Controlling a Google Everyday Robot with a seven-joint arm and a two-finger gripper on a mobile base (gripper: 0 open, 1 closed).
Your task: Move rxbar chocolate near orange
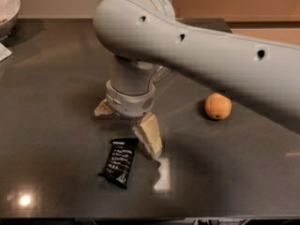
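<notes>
fingers (150, 136) spread wide, empty, just beyond the rxbar chocolate (119, 162); i'd straddle its narrow width squarely; orange (218, 106) lies right.

Seemingly a kitchen: a dark countertop surface (56, 78) under the spread claw (126, 131), a white bowl (7, 8) well apart from it.

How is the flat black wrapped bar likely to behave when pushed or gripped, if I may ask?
Lying flat, the black wrapped bar would probably slide, not roll. Its thin wrapper may flex or slip in the open hand poised beside it.
</notes>
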